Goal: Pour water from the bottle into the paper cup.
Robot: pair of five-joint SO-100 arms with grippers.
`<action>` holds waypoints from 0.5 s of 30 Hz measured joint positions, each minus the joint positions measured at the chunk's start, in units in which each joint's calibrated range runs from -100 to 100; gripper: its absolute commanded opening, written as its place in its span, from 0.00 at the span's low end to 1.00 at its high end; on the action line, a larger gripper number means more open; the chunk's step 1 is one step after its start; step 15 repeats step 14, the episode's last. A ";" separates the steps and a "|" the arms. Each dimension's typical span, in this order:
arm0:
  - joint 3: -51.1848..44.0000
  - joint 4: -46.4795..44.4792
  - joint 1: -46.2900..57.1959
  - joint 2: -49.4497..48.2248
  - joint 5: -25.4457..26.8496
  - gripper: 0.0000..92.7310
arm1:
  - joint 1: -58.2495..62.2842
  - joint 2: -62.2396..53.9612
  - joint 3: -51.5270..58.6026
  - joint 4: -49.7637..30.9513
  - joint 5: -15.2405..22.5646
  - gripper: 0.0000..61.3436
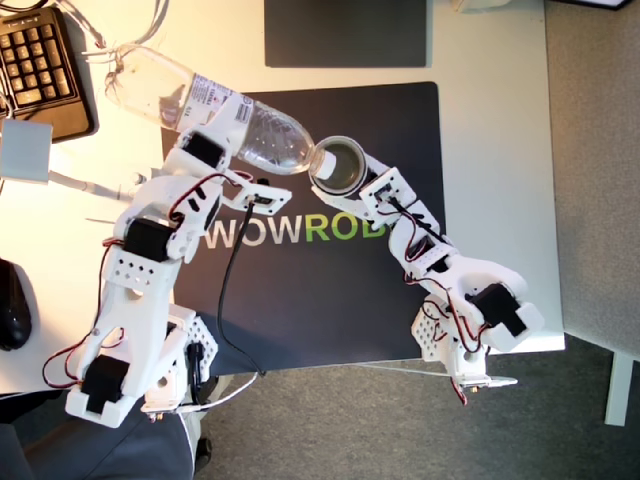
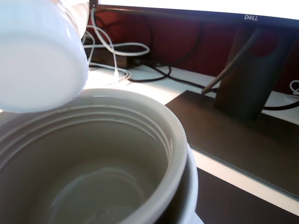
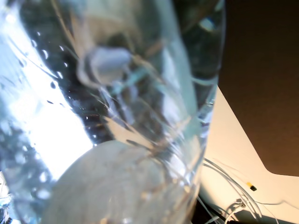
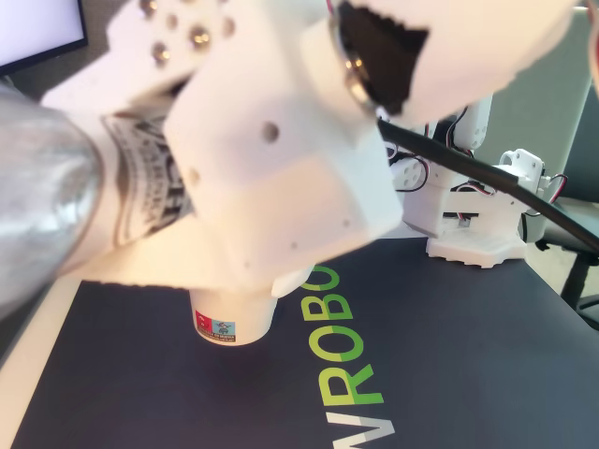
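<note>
- We take the dark mat [image 1: 330, 290] with the green-and-white lettering as our landmark: the paper cup [image 1: 338, 165] stands on it, near its far edge in the exterior view.
- The bottle [image 1: 215, 105] lies tilted well past level, its base out beyond the mat's corner toward the keyboard [image 1: 40, 65], its white neck [image 2: 39, 56] down at the cup's rim.
- In the second wrist view the neck sits right over the rim [image 2: 175, 135], touching or just short of it; we cannot tell which.
- My first gripper [image 1: 215, 150] is closed around the bottle's labelled middle; the first wrist view is filled with clear ribbed plastic and droplets, so the hold reads as firm.
- My second gripper [image 1: 375, 190] sits against the cup's side; the cup fills its wrist view, so we judge it is steadying the cup, but the jaws themselves do not show and we cannot tell how far they are closed.
- Done, as we judge it: bottle lifted, tipped, lined up with the cup.
- The water [image 1: 275, 140] pools toward the neck; the cup's grey-brown inside shows a faint sheen low down, but we cannot say how much has gone in.
- Left: finish the pour, then bring the bottle upright.
</note>
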 measured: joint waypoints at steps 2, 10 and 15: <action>0.00 0.00 0.00 0.00 0.00 0.00 | 0.00 0.00 0.00 0.00 -0.15 0.00; 0.00 0.00 0.00 0.00 0.00 0.00 | 0.00 0.00 0.36 -0.16 -0.29 0.00; 0.00 0.00 0.00 0.00 0.00 0.00 | 0.00 0.00 0.54 -0.49 -0.29 0.00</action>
